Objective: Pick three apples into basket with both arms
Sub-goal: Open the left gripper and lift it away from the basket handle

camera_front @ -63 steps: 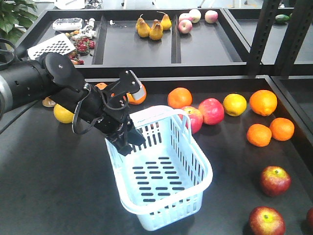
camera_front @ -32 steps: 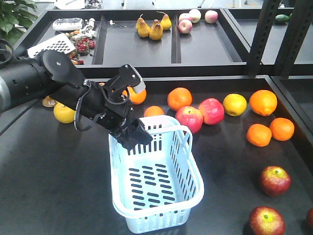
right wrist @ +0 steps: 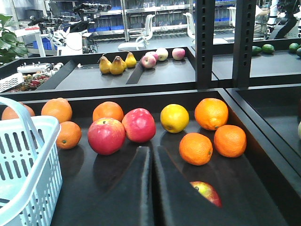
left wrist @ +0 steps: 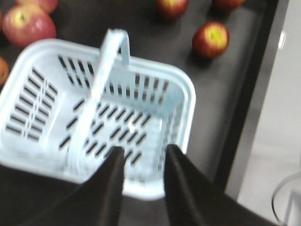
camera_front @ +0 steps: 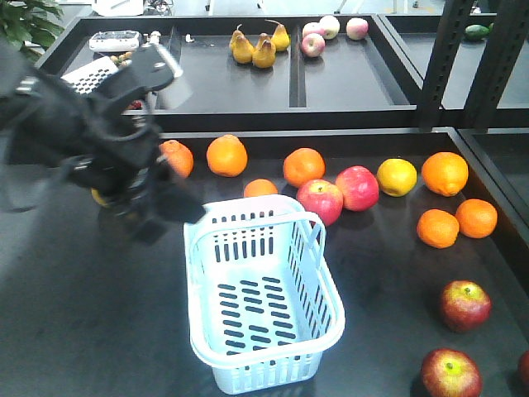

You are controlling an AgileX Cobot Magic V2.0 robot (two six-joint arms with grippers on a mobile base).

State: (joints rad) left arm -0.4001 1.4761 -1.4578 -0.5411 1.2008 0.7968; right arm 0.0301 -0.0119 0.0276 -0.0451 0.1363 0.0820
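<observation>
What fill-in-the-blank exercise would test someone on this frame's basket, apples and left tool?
1. The basket contains ___ apples.
2. The left tool is ___, with nothing between its fingers.
3. In the front view, the dark apples lie to the basket's ___.
4. The back shelf holds ___ pears.
Missing words: zero; open; right; three.
</observation>
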